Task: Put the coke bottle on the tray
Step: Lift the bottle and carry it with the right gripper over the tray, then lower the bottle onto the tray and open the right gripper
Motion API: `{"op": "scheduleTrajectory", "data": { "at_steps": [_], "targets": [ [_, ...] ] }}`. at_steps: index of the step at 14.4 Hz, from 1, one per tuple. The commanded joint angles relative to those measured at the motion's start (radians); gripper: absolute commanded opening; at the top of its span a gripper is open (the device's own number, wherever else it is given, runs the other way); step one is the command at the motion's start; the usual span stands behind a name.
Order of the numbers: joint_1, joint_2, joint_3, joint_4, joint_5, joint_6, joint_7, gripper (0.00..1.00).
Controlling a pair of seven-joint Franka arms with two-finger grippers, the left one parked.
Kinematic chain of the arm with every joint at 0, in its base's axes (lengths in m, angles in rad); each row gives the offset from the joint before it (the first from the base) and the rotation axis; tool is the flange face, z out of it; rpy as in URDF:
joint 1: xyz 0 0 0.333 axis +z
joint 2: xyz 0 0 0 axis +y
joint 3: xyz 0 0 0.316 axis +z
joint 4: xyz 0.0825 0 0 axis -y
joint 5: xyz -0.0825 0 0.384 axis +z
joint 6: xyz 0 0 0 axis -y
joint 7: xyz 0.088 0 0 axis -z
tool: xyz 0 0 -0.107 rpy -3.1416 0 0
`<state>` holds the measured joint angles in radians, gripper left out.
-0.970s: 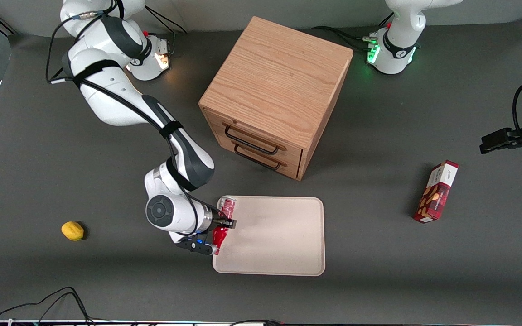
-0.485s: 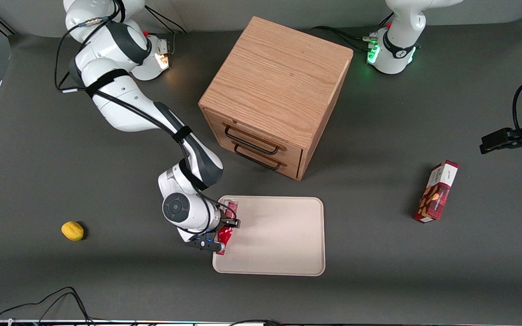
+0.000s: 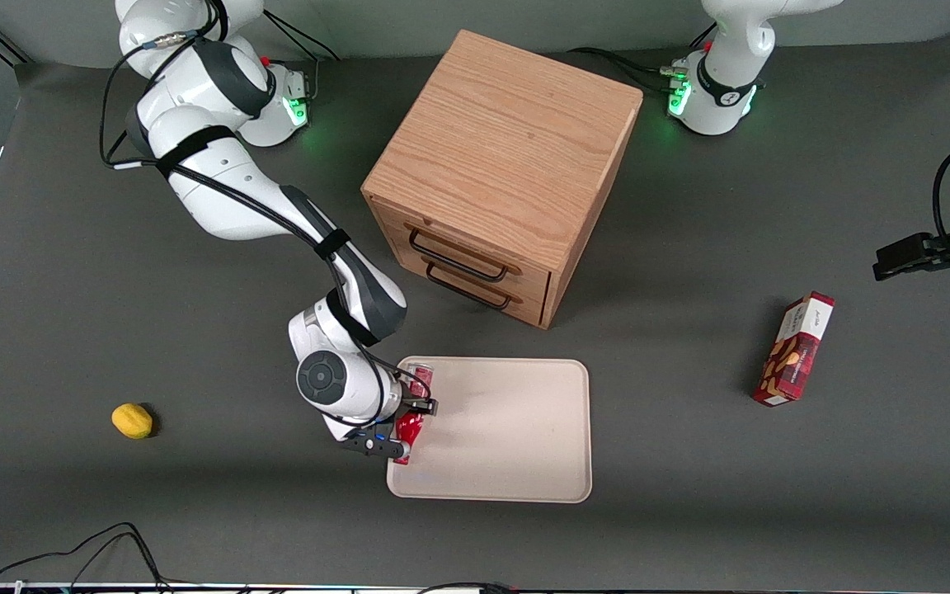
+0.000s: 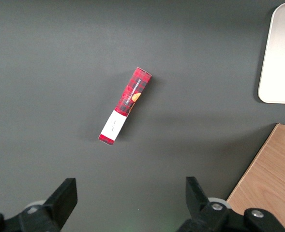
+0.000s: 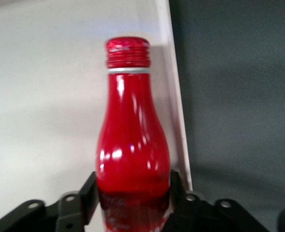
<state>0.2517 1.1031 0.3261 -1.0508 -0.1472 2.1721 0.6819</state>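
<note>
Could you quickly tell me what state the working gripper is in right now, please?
Gripper: opening around the coke bottle, letting it go on the tray near the edge toward the working arm's end.

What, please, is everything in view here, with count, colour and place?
bottle: one, red, lying over the tray's edge nearest the working arm, in the pincer.
tray: one, beige, on the table in front of the drawers.
drawers: one wooden unit, two black handles, mid-table.
box: one, red, toward the parked arm's end.
lemon: one, yellow, toward the working arm's end.
pincer: one, black, opening around the bottle at the tray's edge.
</note>
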Motion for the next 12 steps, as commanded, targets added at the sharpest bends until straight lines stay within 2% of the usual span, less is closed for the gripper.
{"op": "scheduleTrajectory", "data": {
  "at_steps": [1,9,12],
  "targets": [
    [0.0,-0.005,0.004,-0.011,-0.029,0.015,0.014,1.0],
    [0.0,-0.015,0.013,-0.009,-0.028,0.015,0.022,1.0],
    [-0.002,-0.096,0.037,-0.002,-0.026,0.011,0.036,1.0]
  ]
}}
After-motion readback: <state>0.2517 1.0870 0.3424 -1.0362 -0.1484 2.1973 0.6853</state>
